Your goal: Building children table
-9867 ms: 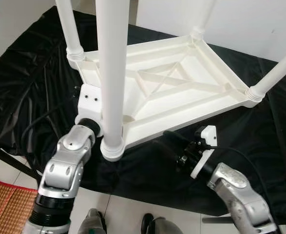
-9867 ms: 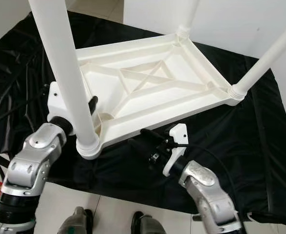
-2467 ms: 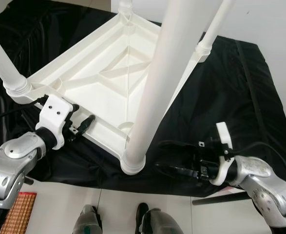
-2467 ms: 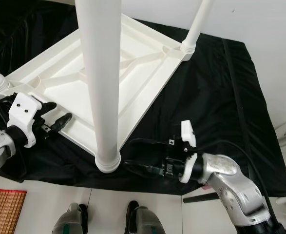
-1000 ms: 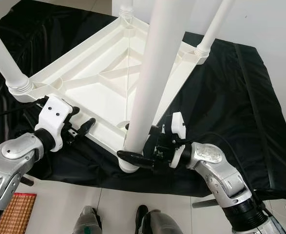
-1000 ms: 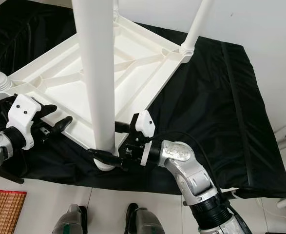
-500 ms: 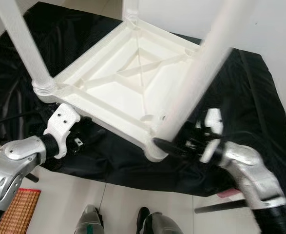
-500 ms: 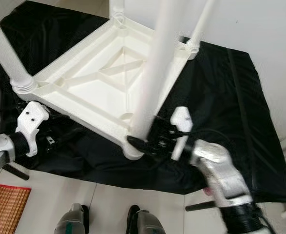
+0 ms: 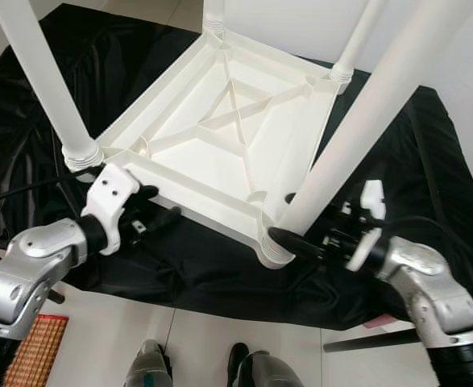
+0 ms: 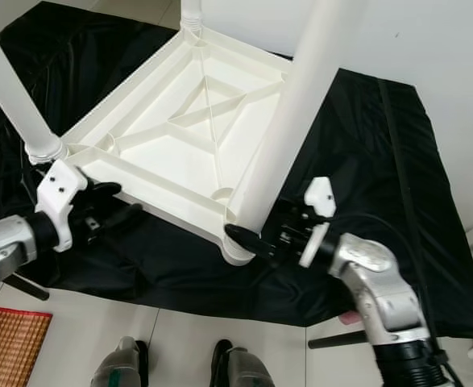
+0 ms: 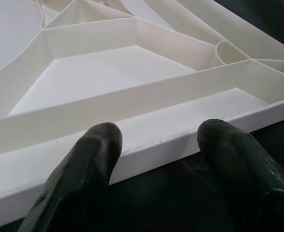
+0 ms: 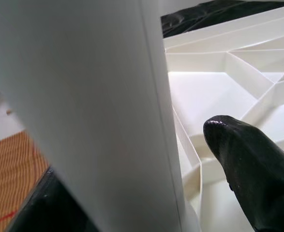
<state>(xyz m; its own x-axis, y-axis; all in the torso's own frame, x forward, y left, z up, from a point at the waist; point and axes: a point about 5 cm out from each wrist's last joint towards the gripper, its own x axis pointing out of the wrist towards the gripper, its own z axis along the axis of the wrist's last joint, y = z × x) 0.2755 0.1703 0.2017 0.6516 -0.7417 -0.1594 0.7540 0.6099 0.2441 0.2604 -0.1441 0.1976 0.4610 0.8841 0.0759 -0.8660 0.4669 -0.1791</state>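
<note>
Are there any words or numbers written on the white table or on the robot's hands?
None: no words, numbers or signs can be read on the white table, its legs, the black sheet, the left hand or the right hand.

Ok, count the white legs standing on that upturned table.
4, one at each corner of the upturned white plastic table: near-left leg, far-left leg, far-right leg, and near-right leg, with the right claw at its base.
</note>
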